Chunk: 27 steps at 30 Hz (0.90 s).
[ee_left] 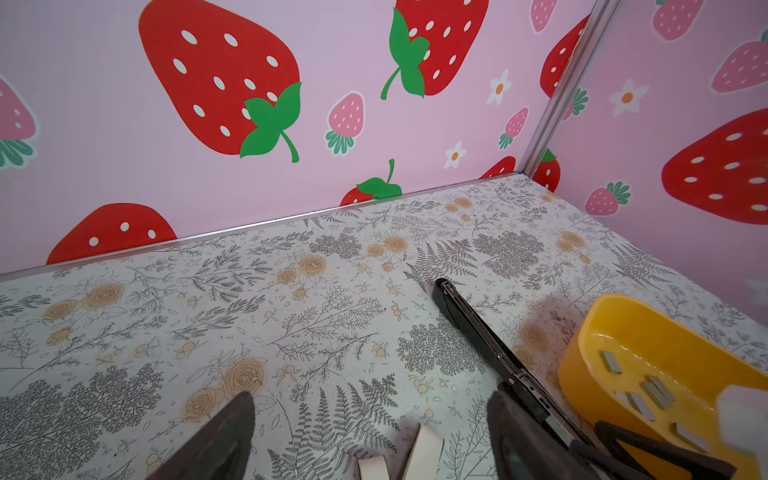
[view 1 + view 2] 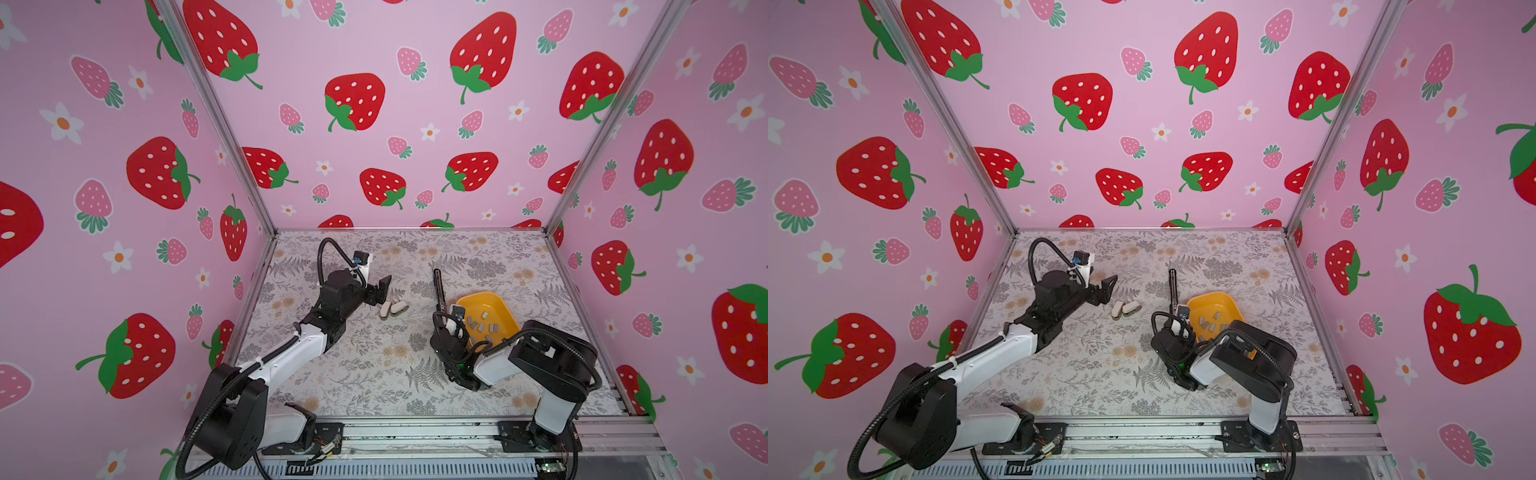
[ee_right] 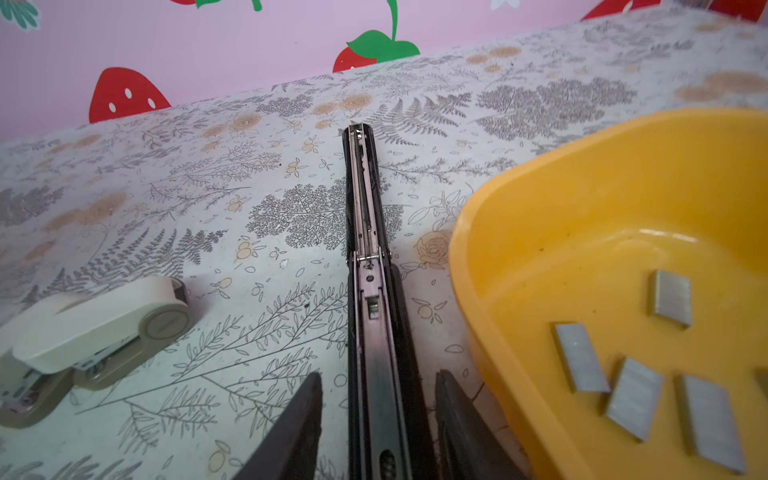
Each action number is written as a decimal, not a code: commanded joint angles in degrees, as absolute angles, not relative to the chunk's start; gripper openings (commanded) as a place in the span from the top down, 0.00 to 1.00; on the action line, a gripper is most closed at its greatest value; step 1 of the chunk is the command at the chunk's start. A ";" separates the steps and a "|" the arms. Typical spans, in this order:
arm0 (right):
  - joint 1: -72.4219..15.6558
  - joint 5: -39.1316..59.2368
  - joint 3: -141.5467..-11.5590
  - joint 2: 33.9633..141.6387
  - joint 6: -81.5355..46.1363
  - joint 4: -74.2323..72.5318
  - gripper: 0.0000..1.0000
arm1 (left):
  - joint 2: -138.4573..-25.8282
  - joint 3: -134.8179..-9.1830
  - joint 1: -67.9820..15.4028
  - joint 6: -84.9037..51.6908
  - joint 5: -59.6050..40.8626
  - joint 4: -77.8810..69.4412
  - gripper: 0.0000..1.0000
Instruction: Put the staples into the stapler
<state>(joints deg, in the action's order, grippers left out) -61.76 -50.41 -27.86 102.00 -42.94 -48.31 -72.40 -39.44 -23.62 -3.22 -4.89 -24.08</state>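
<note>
We judge the step in hand to be readying the black stapler (image 3: 374, 311), with the fetching of a strip not yet begun. It lies flat on the table's right half, hinged open with its metal channel facing up, its far end pointing at the back edge and its side just beside the yellow tray (image 3: 519, 199). The right gripper (image 3: 379, 376) straddles the stapler's near end with its claw released: a slim gap shows on either side, so nothing is grasped. The staples (image 3: 582, 357) lie loose on the tray's floor as several short grey strips, apart from both claws. Whether the channel holds a strip we cannot tell. The left gripper (image 1: 370, 397) hangs spread wide and empty above the two whitish staplers (image 2: 394, 309) near the table's middle. The next move, as we read it, calls for the right claw to lift clear, swing over the tray wall and pinch one strip by its long sides. It should do so without nudging the stapler, so the channel stays lined up for the drop.
</note>
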 commanded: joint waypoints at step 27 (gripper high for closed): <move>-54.98 -28.80 -42.65 59.59 -35.34 -5.28 0.18 | -55.09 -69.11 -23.48 20.62 -6.73 7.07 0.12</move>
<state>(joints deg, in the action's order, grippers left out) -57.56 -25.56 -40.53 60.82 -40.75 -10.74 -56.84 -69.54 -23.55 6.50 -1.08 0.32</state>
